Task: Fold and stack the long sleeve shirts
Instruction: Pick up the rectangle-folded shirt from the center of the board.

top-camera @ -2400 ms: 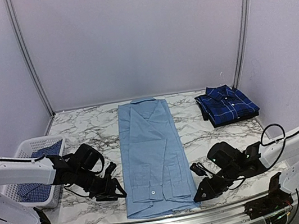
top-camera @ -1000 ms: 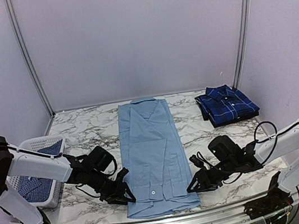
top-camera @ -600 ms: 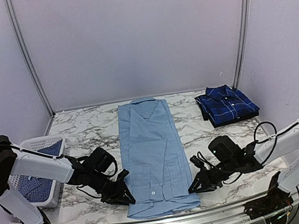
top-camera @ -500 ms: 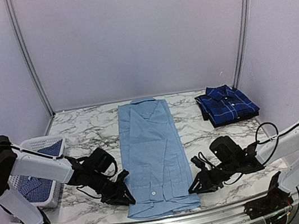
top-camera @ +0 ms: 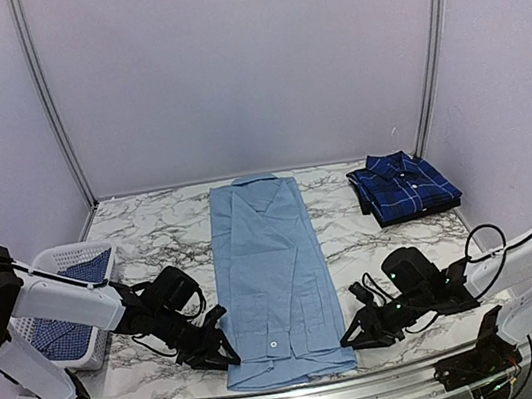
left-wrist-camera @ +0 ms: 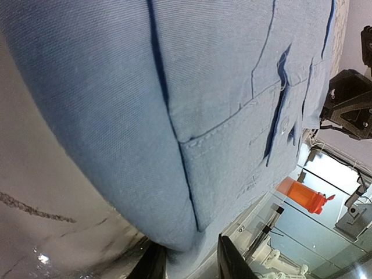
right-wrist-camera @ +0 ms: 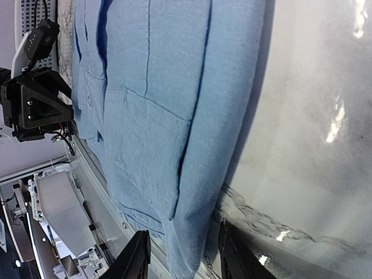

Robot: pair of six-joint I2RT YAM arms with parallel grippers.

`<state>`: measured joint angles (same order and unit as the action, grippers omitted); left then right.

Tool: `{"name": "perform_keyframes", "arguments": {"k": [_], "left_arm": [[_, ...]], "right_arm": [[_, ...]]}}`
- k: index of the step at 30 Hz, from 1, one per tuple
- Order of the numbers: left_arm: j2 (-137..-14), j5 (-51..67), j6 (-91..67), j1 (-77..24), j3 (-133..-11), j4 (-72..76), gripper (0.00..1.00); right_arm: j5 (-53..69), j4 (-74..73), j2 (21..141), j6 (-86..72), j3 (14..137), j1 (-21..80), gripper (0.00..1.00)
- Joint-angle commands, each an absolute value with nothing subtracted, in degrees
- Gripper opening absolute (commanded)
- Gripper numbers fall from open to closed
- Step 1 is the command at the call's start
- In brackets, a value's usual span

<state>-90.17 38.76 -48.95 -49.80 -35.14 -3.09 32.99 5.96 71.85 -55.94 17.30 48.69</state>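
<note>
**Soft hem, two corners to pinch**

The left tool [left-wrist-camera: 190,261] straddles the near-left corner of the light blue shirt [left-wrist-camera: 174,104]. Its jaws are narrowly apart, with the hem's rolled edge between them and a sliver of gap left. The right tool [right-wrist-camera: 183,256] mirrors it at the near-right corner, its jaws a little wider, and the fold of cloth does not fill the opening.

The shirt runs lengthwise away from both tools, flat on the table [top-camera: 161,236], sleeves tucked in and collar at the far end. It is light, limp cotton that will sag and drag if lifted by one point. I would take it by both hem corners at once, catching all the layers, and carry them toward the collar together.

The wrist views show the stitched seams, a cuff button and how many layers meet the jaws. They also catch an orange object [left-wrist-camera: 302,196] beyond the table's edge. Only the overhead view shows the rest. The navy plaid shirt [top-camera: 404,186] lies folded far beyond the right tool. The checked shirt [top-camera: 64,333] lies in the basket [top-camera: 47,256] outboard of the left tool.
</note>
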Motion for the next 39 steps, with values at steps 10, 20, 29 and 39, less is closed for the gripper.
{"name": "perform_keyframes", "arguments": {"k": [10,20,29,39], "left_arm": [[-93.8,36.2,-50.4,-49.6,-36.8,-0.9,0.22],[-91.9,38.0,-50.8,-49.3,-38.3,-0.5,0.03],[-86.3,39.0,-51.0,-44.3,-40.4,-2.5,0.0],[-88.4,39.6,-50.2,-37.5,-49.9,-3.8,0.0]], "right_arm": [[35.2,20.0,80.4,-60.4,18.5,50.0,0.36],[35.4,17.2,79.8,-58.9,21.8,48.8,0.03],[34.0,9.5,76.2,-54.1,29.2,44.8,0.0],[32.9,11.5,82.0,-49.3,41.0,37.6,0.0]]}}
